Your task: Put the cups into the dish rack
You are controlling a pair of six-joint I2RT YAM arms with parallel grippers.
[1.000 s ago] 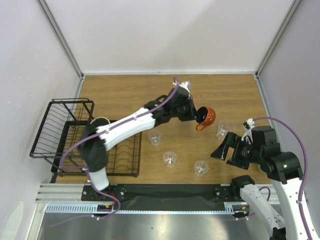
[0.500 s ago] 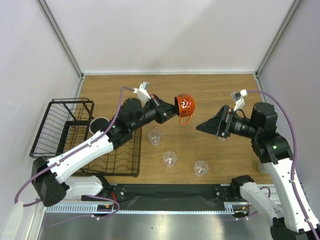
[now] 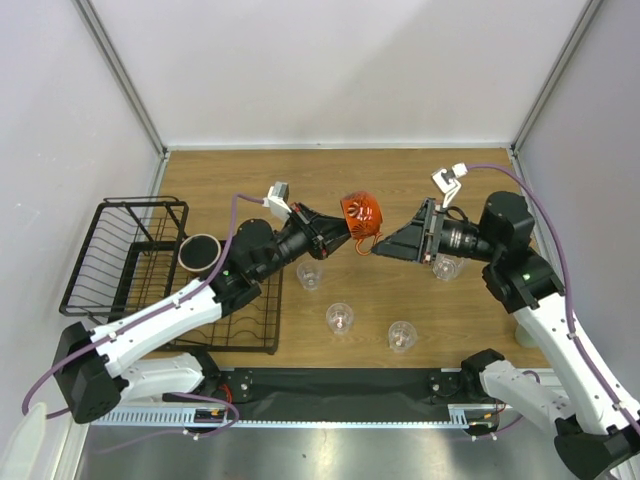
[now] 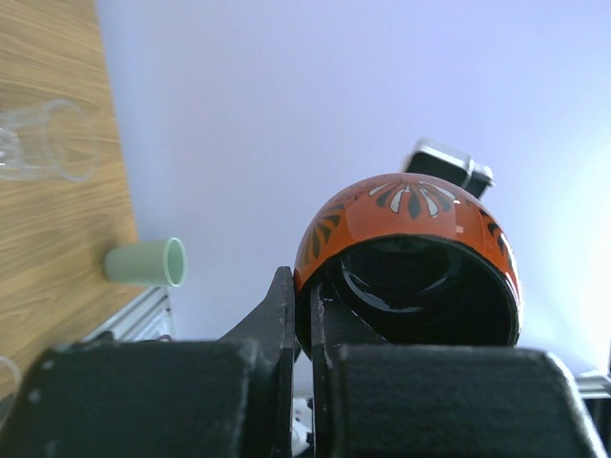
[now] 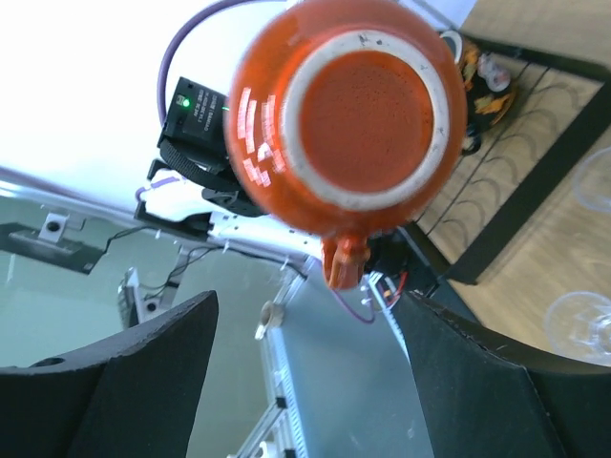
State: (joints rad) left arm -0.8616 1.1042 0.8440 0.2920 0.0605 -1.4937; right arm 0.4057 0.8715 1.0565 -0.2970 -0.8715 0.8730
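Compared with half a second earlier, the right gripper point(image 3: 384, 246) has drawn closer to the orange-red glazed cup with dark interior point(image 3: 360, 211), which is held in the air above the wooden table point(image 3: 250, 180). The left gripper point(image 4: 305, 320) is clamped on the cup's rim. The right gripper's jaws are spread wide, the cup's base point(image 5: 358, 105) facing them, untouched. The black wire dish rack point(image 3: 120, 262) lies at left and carries a dark mug point(image 3: 199, 250). Four clear tumblers point(image 3: 340, 317) stand on the table.

You're in a robotics lab cell. White panels point(image 3: 340, 70) box in your wooden tabletop point(image 3: 250, 175), edged by aluminium rail point(image 3: 125, 385).
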